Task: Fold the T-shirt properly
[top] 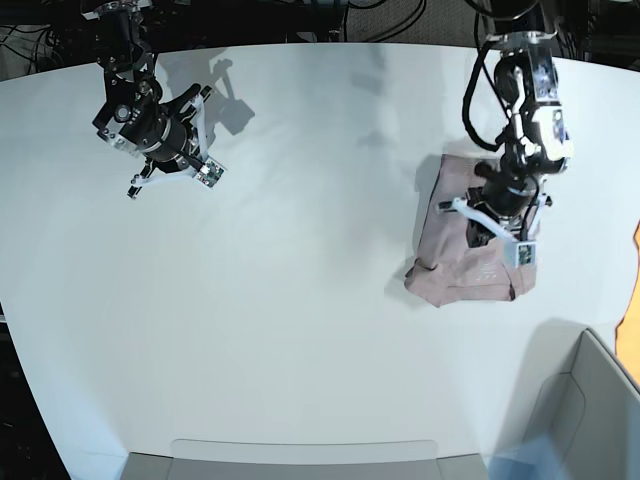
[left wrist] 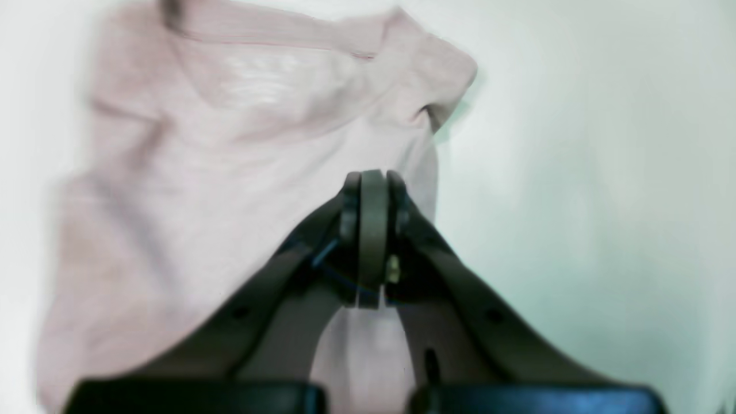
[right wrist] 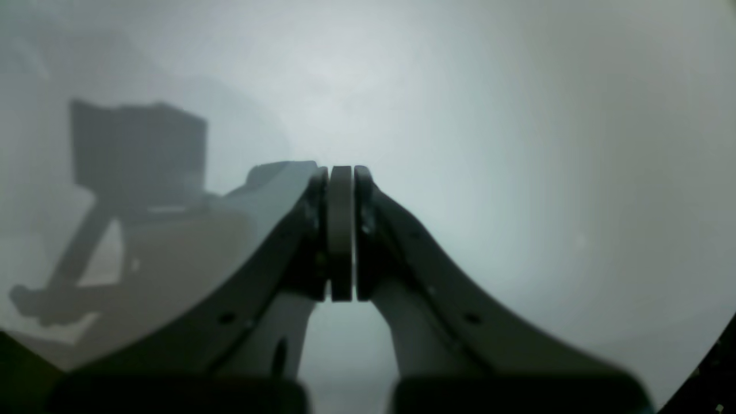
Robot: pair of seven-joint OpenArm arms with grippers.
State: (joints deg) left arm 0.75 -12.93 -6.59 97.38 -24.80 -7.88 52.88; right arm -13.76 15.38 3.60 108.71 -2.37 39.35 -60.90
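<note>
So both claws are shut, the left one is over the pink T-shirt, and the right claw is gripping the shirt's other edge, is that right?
Not quite. The right claw is shut, but it grips nothing: the base view shows it far across the white table from the pink T-shirt, and the right wrist view shows only bare surface ahead of it. The left claw is indeed shut and over the shirt.

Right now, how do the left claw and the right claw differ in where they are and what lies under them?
The left claw hangs over the pink T-shirt at the base view's right; the right claw is far off at that view's upper left, over bare white table. The left claw's wrist view is partly filled with cloth; the right claw's shows none. Both are shut and hold nothing.
</note>
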